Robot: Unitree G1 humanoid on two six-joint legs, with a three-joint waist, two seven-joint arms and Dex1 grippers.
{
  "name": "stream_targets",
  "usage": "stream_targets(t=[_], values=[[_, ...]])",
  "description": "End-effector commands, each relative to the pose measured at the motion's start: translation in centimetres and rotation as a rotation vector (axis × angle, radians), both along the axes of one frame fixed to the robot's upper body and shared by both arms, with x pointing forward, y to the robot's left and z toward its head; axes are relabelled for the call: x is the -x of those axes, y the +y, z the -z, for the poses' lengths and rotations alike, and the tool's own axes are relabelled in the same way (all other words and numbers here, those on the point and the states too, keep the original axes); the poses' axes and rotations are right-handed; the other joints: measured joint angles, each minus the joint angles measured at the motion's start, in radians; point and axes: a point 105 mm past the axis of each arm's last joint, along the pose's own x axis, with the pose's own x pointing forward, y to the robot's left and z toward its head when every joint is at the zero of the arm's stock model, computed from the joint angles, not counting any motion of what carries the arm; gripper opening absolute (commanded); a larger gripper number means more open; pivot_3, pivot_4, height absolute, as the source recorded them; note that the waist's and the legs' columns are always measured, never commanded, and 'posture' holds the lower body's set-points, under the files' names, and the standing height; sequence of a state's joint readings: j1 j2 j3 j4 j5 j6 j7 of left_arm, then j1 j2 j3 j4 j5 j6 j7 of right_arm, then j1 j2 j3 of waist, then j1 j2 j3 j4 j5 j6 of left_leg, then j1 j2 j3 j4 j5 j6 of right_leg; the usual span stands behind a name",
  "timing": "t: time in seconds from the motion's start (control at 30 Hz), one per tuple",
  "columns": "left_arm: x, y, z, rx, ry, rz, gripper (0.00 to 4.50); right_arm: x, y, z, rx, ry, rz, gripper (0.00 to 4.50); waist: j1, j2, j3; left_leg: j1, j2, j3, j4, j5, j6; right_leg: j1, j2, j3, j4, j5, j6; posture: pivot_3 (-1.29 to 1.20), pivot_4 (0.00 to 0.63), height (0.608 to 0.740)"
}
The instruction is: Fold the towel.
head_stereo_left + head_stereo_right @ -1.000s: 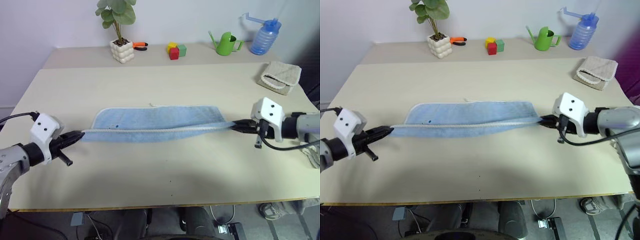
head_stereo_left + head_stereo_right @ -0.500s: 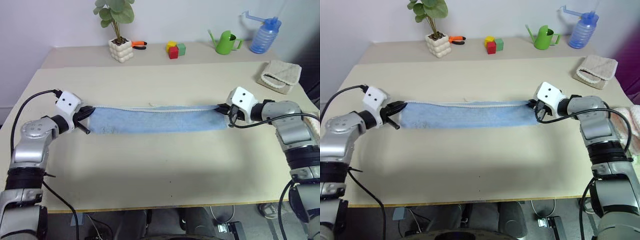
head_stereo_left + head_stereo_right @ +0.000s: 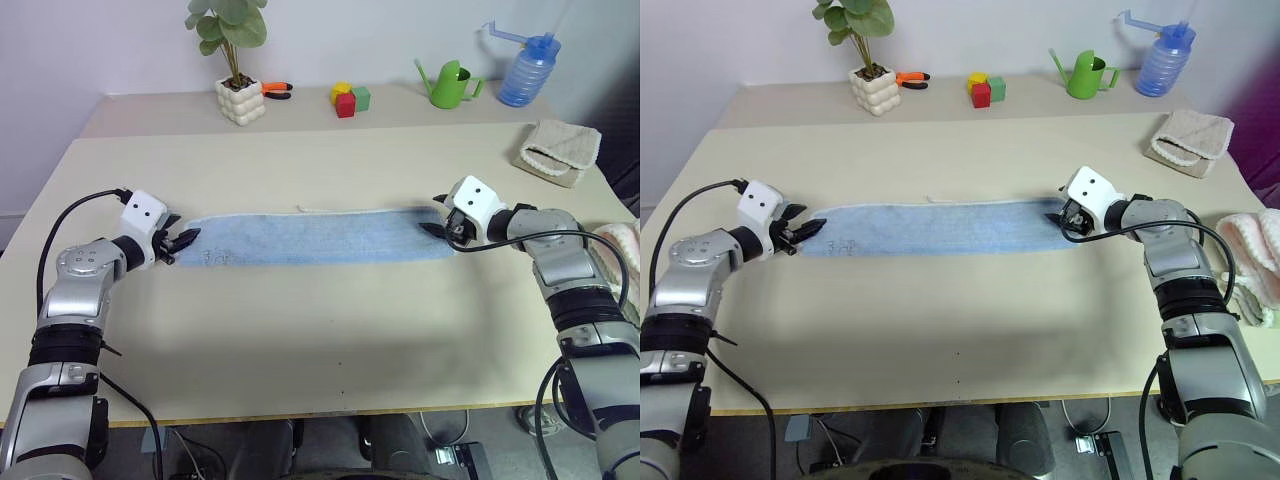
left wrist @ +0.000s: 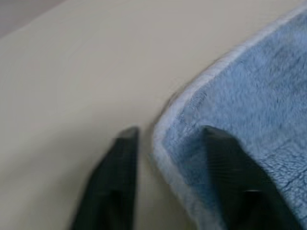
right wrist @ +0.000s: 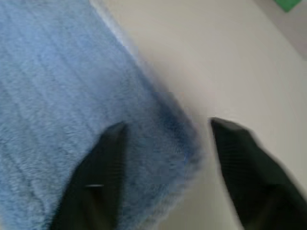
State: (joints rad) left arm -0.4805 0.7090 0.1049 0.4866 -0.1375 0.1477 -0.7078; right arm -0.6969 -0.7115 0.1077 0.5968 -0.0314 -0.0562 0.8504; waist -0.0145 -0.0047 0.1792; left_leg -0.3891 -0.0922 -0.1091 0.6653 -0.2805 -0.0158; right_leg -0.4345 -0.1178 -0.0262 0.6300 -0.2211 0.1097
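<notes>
The towel (image 3: 318,237) lies folded lengthwise, each short edge between released jaws of left gripper (image 3: 181,243) and right gripper (image 3: 436,229), bare table (image 3: 330,340) all around.

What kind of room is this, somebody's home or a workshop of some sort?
Probably a lab or demo room dressed like a home. A plain beige table stands against a bare wall, with household props lined up along the back: a potted plant, coloured toy blocks and a green watering can.

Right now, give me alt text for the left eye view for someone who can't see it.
A light blue towel, folded into a long strip, lies flat on a beige table. The left gripper and right gripper sit open at its two ends.
</notes>
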Motion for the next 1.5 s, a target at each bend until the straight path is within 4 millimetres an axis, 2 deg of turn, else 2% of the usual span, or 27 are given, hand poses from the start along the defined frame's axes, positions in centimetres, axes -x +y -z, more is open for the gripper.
stream_targets(t=[0.03,0.2,0.3,0.33,0.4,0.5,0.57,0.67,0.7,0.83,0.93,1.0,1.07,1.17,1.43,1.5], values=[[-0.4,1.6,-1.5,-0.04,-0.099,-0.107,3.75,-1.2,-0.8,-2.7,0.001,-0.134,0.067,3.84,0.001,0.0,0.0,0.0,0.0,0.0,0.0,0.0,0.0,0.0,0.0,0.0,0.0,0.0,0.0,0.0,0.15,0.732],[-1.0,2.6,-1.9,-0.019,-0.147,-0.219,3.75,-2.3,-2.6,-3.1,0.032,-0.193,0.189,3.84,0.0,0.0,0.0,0.0,0.0,0.0,0.0,0.0,0.0,0.0,0.0,0.0,0.0,0.0,0.0,0.0,0.15,0.732],[-0.9,2.6,-2.8,0.041,-0.211,-0.252,3.75,-2.3,-3.4,-3.9,-0.042,-0.215,0.239,3.84,0.002,0.0,0.0,0.0,0.0,0.0,0.0,0.0,0.0,0.0,0.0,0.0,0.0,0.0,0.0,0.0,0.15,0.732],[-0.7,2.6,-3.1,0.064,-0.23,-0.256,3.75,-2.0,-3.6,-4.1,-0.076,-0.207,0.24,3.84,0.001,0.0,0.0,0.0,0.0,0.0,0.0,0.0,0.0,0.0,0.0,0.0,0.0,0.0,0.0,0.0,0.15,0.732],[-0.2,2.7,-3.9,0.098,-0.269,-0.263,3.8,-1.1,-3.9,-4.3,-0.16,-0.174,0.251,4.39,0.002,0.0,0.0,-0.001,0.0,0.0,0.0,0.0,0.0,0.0,0.0,0.0,0.0,0.0,0.0,0.0,0.15,0.732],[0.8,1.8,-5.3,0.115,-0.326,-0.231,3.8,1.1,-4.2,-4.3,-0.308,-0.101,0.279,4.47,0.003,0.0,0.0,-0.001,0.0,-0.001,0.0,0.0,0.0,0.0,0.0,0.0,0.0,0.0,0.0,0.0,0.15,0.732],[1.4,-0.4,-6.0,0.112,-0.345,-0.15,3.8,3.2,-3.5,-4.1,-0.449,-0.012,0.281,4.47,0.006,0.0,0.0,-0.002,0.0,-0.001,0.0,0.0,0.0,0.0,-0.001,0.0,0.0,0.0,0.0,0.0,0.15,0.732],[2.6,-5.6,-6.3,0.131,-0.337,0.047,3.8,6.4,-2.1,-3.5,-0.626,0.136,0.278,4.47,0.012,0.0,0.0,-0.001,0.0,-0.001,0.001,0.0,0.0,0.0,-0.001,0.001,0.0,0.0,0.0,0.0,0.15,0.732],[3.0,-7.2,-6.2,0.139,-0.325,0.109,3.8,7.1,-1.8,-3.2,-0.679,0.171,0.295,4.47,0.015,0.0,0.0,-0.002,0.0,-0.002,0.0,-0.003,0.006,0.001,-0.001,0.001,0.0,0.0,0.0,0.0,0.15,0.732],[5.9,-14.4,-4.7,0.145,-0.213,0.432,3.8,9.6,-1.2,-1.3,-0.883,0.303,0.395,4.47,0.024,0.0,-0.001,0.0,0.0,-0.002,0.001,-0.004,0.007,0.002,-0.001,0.002,0.0,0.0,-0.001,0.0,0.15,0.732],[7.6,-17.3,-4.2,0.171,-0.153,0.571,3.8,11.1,-0.5,0.4,-0.938,0.382,0.455,4.47,0.026,0.001,-0.001,0.0,0.0,-0.001,0.0,-0.004,0.007,0.002,0.0,0.002,0.0,0.0,-0.001,0.0,0.15,0.732],[8.1,-18.3,-4.3,0.188,-0.143,0.616,3.8,11.8,0.1,1.5,-0.934,0.417,0.482,4.47,0.026,0.001,-0.002,0.0,0.0,-0.001,0.0,-0.004,0.007,0.002,0.0,0.002,0.0,0.0,-0.001,0.0,0.15,0.732],[8.1,-19.0,-4.4,0.225,-0.132,0.641,3.8,11.7,1.0,2.3,-1.004,0.443,0.52,4.47,0.024,0.002,-0.002,0.0,0.0,-0.001,0.0,-0.004,0.007,0.002,0.0,0.001,0.0,0.0,-0.001,0.0,0.15,0.732],[8.2,-19.8,-4.2,0.235,-0.113,0.678,3.8,10.4,1.5,3.3,-1.128,0.462,0.623,4.47,0.021,0.003,-0.002,0.001,0.001,-0.001,0.0,-0.004,0.007,0.002,0.002,0.001,0.0,0.0,-0.001,0.0,0.15,0.732],[8.1,-20.1,-4.2,0.247,-0.122,0.666,3.8,6.6,0.2,4.3,-1.314,0.467,0.846,4.47,0.02,0.003,-0.003,0.003,0.001,0.0,0.0,-0.004,0.007,0.004,0.002,0.001,0.0,0.0,-0.001,0.0,0.15,0.732],[8.0,-20.0,-4.2,0.247,-0.127,0.657,3.8,6.0,-0.2,4.4,-1.331,0.454,0.879,3.92,0.021,0.003,-0.003,0.005,0.001,0.0,0.0,-0.004,0.007,0.006,0.002,0.001,0.0,0.0,-0.001,0.0,0.15,0.732]])
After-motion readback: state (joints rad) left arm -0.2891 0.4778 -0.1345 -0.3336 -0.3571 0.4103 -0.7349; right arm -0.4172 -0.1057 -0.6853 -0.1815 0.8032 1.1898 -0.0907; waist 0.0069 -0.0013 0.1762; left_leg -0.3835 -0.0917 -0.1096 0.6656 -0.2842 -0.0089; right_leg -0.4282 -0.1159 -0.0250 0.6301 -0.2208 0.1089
